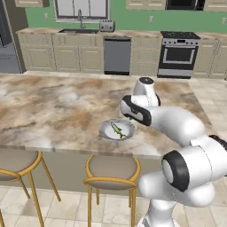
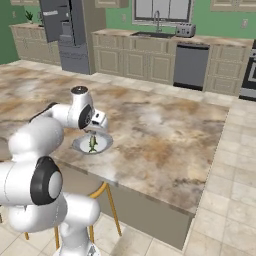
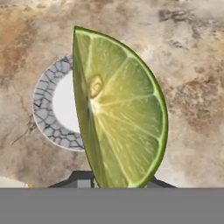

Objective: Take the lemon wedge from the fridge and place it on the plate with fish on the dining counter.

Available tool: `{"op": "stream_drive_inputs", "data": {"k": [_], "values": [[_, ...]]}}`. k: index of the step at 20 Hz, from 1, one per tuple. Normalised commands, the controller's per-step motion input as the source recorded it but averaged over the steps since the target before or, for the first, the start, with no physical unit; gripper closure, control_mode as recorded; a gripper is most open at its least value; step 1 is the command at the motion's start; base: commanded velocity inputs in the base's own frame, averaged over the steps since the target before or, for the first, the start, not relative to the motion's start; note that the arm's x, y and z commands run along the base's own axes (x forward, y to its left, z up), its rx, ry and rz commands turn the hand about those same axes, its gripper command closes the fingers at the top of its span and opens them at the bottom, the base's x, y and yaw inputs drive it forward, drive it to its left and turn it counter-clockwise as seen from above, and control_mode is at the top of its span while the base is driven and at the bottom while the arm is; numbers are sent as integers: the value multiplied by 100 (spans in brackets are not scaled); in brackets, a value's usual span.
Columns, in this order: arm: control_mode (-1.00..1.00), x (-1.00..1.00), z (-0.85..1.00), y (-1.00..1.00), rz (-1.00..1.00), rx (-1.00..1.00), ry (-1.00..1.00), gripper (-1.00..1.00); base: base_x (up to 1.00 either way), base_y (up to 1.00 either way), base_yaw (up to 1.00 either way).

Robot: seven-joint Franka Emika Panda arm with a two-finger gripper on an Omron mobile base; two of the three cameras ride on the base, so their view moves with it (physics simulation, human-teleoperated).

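In the hand view the yellow-green lemon wedge [image 3: 120, 113] stands large and upright, pinched at its lower end by my gripper [image 3: 116, 181], which is shut on it. Behind it lies the round plate [image 3: 46, 109] with a grey patterned rim; the wedge hides the fish here. From the base views the hand [image 1: 133, 111] hangs just above the plate [image 1: 106, 132], where the small dark fish [image 1: 116, 129] lies. The plate [image 2: 80, 146] sits near the front edge of the marbled dining counter [image 1: 53, 106]. The grey fridge [image 2: 67, 30] stands at the far left.
Two round stools [image 1: 113, 170] [image 1: 13, 162] with yellow metal legs stand under the counter's front edge. Across the tiled floor are wall cabinets with a sink [image 1: 79, 31], a dishwasher [image 1: 117, 55] and a stove [image 1: 178, 53].
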Motion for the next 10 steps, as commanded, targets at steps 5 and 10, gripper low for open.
{"op": "stream_drive_inputs", "data": {"k": [5,10], "values": [[-100,95,-51,-6,7,0,10,100,0,0,0],[-100,90,-53,13,7,-1,15,100,0,0,0]]}}
